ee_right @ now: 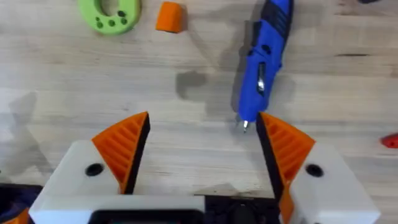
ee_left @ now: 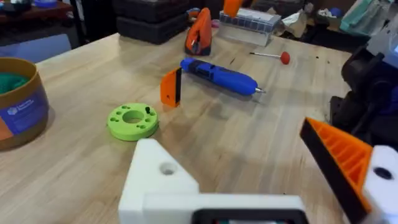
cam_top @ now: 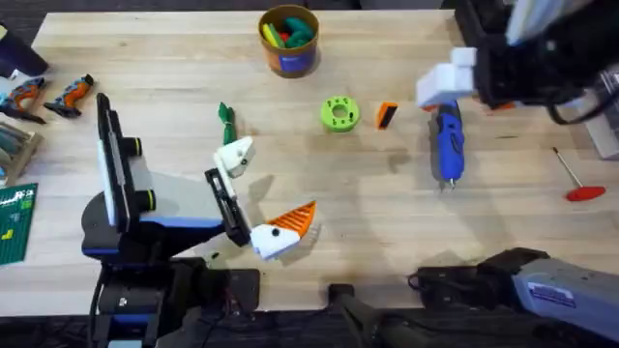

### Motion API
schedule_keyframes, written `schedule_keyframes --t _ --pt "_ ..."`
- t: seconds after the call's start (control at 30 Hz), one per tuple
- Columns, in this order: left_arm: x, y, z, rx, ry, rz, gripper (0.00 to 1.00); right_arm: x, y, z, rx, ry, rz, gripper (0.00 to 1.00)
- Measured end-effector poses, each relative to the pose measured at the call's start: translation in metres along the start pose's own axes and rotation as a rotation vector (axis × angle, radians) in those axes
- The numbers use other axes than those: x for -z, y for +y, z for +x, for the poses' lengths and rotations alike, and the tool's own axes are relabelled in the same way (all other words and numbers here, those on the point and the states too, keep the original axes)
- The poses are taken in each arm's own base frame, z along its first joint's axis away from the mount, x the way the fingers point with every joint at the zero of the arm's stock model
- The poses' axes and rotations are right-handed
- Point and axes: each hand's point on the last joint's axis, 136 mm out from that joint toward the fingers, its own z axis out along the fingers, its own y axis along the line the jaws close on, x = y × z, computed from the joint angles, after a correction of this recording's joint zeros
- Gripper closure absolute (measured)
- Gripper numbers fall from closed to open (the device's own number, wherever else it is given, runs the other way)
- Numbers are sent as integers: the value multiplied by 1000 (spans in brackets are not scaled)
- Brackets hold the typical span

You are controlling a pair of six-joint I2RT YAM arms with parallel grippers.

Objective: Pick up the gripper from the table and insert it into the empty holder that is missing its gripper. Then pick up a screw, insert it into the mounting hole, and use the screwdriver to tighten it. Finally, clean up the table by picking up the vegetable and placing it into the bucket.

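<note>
**Right tool hanging wide open over the screwdriver**

The right tool (ee_right: 196, 152) is hovering above the worktop (cam_top: 387, 232) with its orange pads (ee_right: 124, 146) spread wide, gripping nothing. The screwdriver (cam_top: 447, 145) is lying just beyond those pads, its bit pointing toward them. An orange gripper (cam_top: 386, 115) tip is standing left of the screwdriver, beside a green disc (cam_top: 339, 114). The left tool (cam_top: 261, 193) is resting open and empty, its holder (cam_top: 235, 155) lacking an orange tip.

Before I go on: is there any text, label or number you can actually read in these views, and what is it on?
None can be read.
Bucket: the blue label band carries white print, too blurred to read.
Right arm's base housing: a sticker with small print, too small to read.
Green board at the table's left edge: pale markings, unreadable.
</note>
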Motion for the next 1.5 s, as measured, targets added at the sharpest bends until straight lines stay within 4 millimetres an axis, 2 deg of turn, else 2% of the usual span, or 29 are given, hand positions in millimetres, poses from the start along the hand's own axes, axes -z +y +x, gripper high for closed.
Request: schedule_keyframes --t 0.2,0.43,0.87,1.03,1.13,1.27,1.5 --pt "0 0 0 0 0 0 15 -12 26 -14 -6 41 -1 11" --pt "0 0 0 0 0 0 15 -41 48 -34 -22 86 13 11" --pt "0 0 0 0 0 0 15 -92 43 -41 -47 176 97 9" --pt "0 0 0 0 0 0 15 -115 34 -40 -129 234 129 18" --pt "0 0 0 0 0 0 15 -126 36 -46 -154 227 123 19" --pt "0 0 0 0 0 0 15 -133 43 -51 -159 216 93 20" --pt "0 0 0 0 0 0 15 -146 50 -45 -163 270 69 49"
